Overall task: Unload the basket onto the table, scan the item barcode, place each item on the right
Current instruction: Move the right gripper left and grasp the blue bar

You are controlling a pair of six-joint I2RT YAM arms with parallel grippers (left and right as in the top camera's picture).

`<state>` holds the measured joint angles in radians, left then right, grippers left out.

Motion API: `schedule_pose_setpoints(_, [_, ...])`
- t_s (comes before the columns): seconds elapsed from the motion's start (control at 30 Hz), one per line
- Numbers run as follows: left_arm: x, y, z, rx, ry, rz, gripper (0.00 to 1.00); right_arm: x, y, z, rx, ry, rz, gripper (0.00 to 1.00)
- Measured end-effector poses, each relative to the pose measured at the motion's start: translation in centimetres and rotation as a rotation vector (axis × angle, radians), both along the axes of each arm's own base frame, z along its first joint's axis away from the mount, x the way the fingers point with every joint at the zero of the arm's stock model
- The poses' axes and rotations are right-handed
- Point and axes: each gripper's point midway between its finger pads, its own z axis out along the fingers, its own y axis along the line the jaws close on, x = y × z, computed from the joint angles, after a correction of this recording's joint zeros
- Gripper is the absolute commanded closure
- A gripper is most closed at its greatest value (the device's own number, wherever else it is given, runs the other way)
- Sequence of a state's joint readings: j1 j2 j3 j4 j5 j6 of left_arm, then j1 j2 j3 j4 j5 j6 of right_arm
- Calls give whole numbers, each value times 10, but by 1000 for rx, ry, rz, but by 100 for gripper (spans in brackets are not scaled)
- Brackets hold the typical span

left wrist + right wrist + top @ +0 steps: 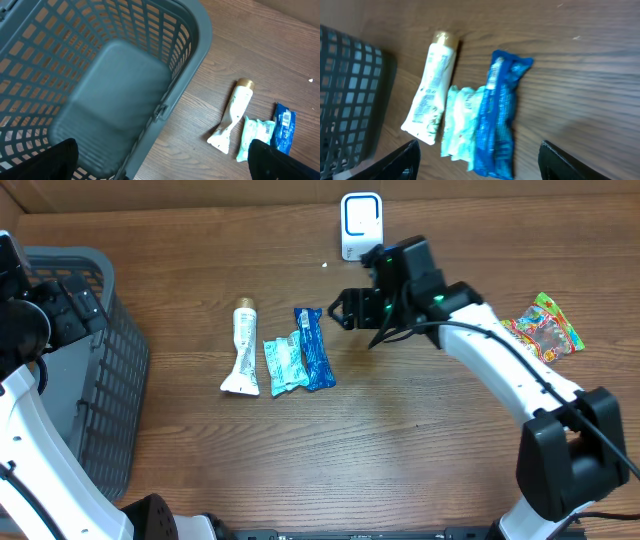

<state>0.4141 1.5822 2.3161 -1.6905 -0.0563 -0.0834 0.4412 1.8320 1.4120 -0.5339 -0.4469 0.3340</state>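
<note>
On the brown wood-grain table (420, 460) three items lie side by side near the middle. A white squeeze tube with a gold cap (243, 350) is leftmost, its cap pointing to the far side. A pale green crinkled packet (283, 363) lies next to it, and a long blue foil packet (314, 348) lies on the right, touching or slightly overlapping the green one. A pale patch at the blue packet's far end may be a barcode, though the wrist views are too blurred to read it. The right gripper (338, 310) hovers just to the right of the blue packet's far end. Its fingers are spread wide with nothing between them, and it touches none of the three items. A white box-shaped scanner (360, 225) stands upright at the far edge of the table, just beyond the right arm's wrist and well apart from the row of items. A brightly coloured sweet packet (545, 327) lies alone far to the right. At the left edge sits a grey plastic lattice basket (120, 380). The left gripper (162, 162) hangs above it with its fingers fully apart, holding nothing, and the basket floor below shows bare.
</note>
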Motion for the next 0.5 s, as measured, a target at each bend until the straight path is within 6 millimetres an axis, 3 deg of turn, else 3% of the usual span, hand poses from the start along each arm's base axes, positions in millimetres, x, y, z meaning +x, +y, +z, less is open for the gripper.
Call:
schedule_pose_setpoints(0.27, [0, 0, 0, 0, 0, 0, 0, -11, 31, -24, -15, 36, 26, 24])
schedule_pose_setpoints(0.5, [0, 0, 0, 0, 0, 0, 0, -12, 38, -71, -57, 109, 29, 30])
